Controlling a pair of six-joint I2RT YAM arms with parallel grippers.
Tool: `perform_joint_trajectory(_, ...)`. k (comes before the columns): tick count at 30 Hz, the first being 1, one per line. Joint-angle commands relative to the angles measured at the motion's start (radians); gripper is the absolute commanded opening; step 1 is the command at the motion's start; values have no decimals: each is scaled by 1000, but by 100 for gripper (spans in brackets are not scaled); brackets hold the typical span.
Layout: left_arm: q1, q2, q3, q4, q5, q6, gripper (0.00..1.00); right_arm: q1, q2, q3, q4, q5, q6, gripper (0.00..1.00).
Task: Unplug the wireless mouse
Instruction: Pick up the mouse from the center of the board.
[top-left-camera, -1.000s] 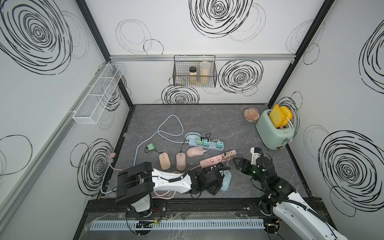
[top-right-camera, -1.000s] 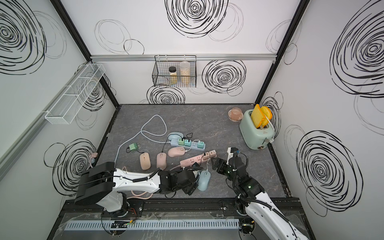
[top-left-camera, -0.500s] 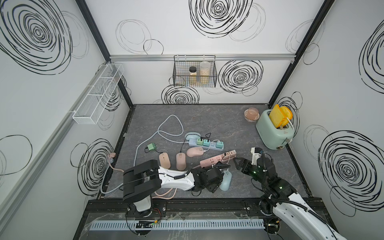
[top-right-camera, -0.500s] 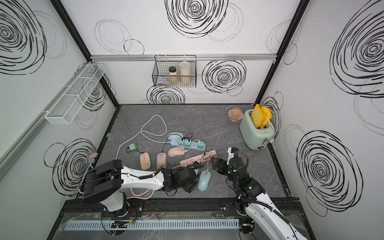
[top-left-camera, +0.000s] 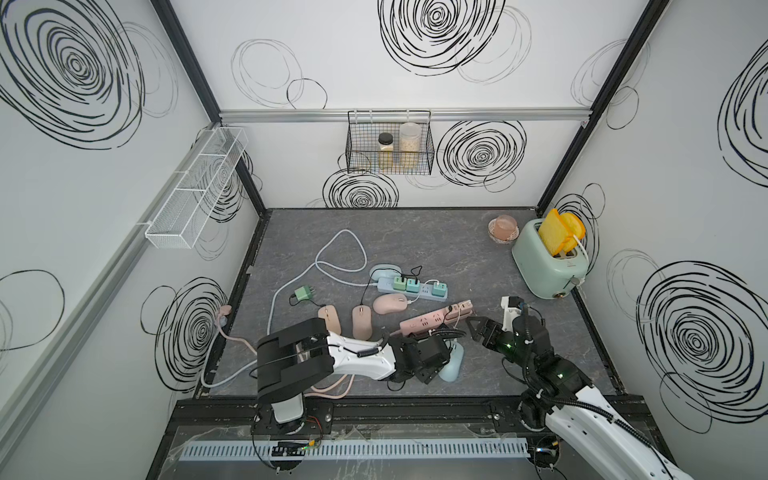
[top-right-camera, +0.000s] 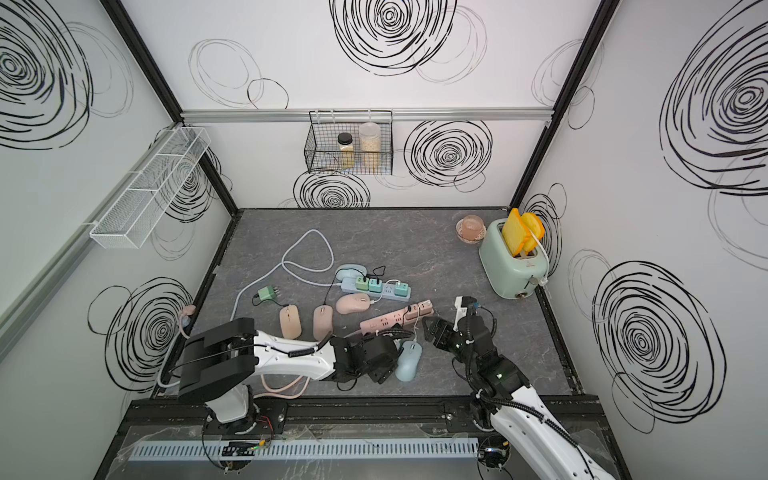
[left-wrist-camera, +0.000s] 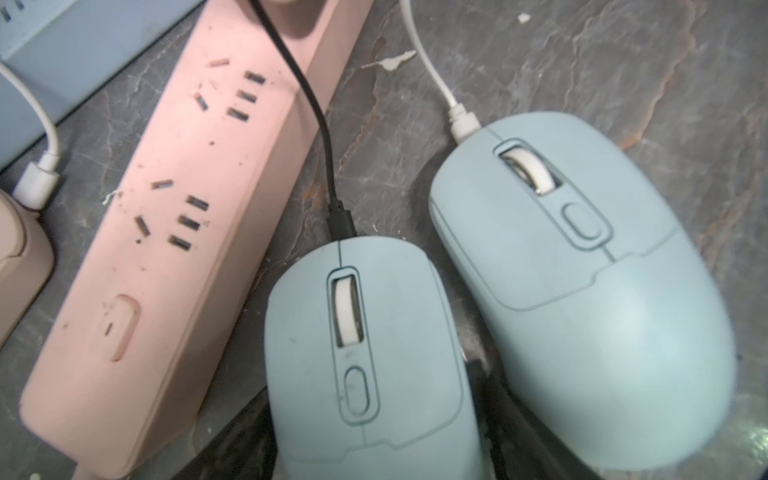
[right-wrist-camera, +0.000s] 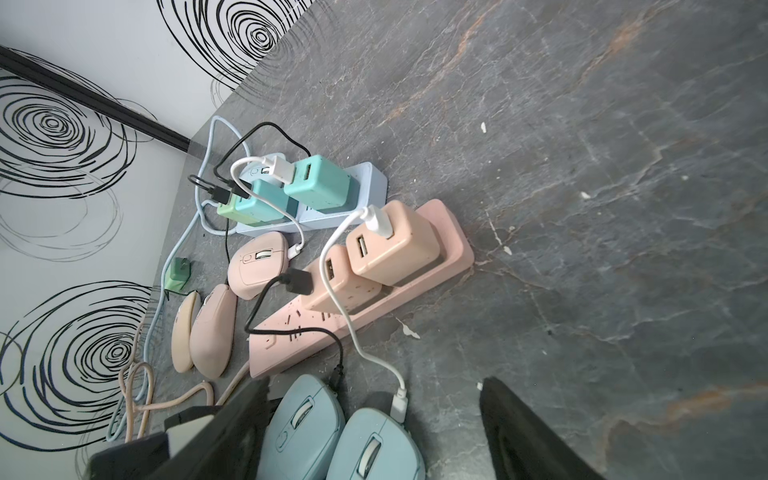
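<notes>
Two light-blue mice lie side by side near the front edge. My left gripper (left-wrist-camera: 370, 419) straddles the smaller wireless mouse (left-wrist-camera: 361, 349). Its dark fingers (left-wrist-camera: 232, 436) sit close along both flanks, jaws open. A black cable's plug (left-wrist-camera: 340, 220) sits in that mouse's nose, and the cable runs to a pink charger (right-wrist-camera: 345, 278) on the pink power strip (top-left-camera: 432, 320). In both top views the left gripper (top-left-camera: 430, 357) (top-right-camera: 380, 357) hides this mouse. My right gripper (right-wrist-camera: 374, 436) (top-left-camera: 484, 330) hovers open just right of it, holding nothing.
The larger blue mouse (top-left-camera: 451, 363) with a white cable (left-wrist-camera: 461, 120) lies just beside the held-between mouse. Three pink mice (top-left-camera: 361, 322), a blue power strip with chargers (top-left-camera: 415, 289), a loose green charger (top-left-camera: 303, 294) and a toaster (top-left-camera: 548, 266) at the back right also stand on the table.
The left arm has crept slightly to the right along the front edge, bringing its gripper further over the smaller blue mouse. The right arm has stayed put.
</notes>
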Motion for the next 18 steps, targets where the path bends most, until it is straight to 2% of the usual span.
perform_joint_trajectory(1, -7, 21, 7, -4, -19, 38, 70, -4, -2, -12, 0, -6, 8, 83)
perform_joint_trajectory(3, -9, 11, -6, 7, -12, 42, 65, -4, -1, -6, -4, -4, 7, 83)
perform_joint_trajectory(7, -13, -33, -42, 46, -4, 55, 61, -5, 1, -9, 8, -15, 3, 83)
perform_joint_trajectory(10, -20, -77, -69, 70, -11, 64, 51, -4, 7, -17, 41, -51, 2, 80)
perform_joint_trajectory(12, -21, -110, -88, 89, -12, 68, 42, -3, 7, -22, 68, -78, -3, 77)
perform_joint_trajectory(18, -21, -208, -141, 171, -10, 67, 5, 11, -2, -46, 185, -168, 15, 70)
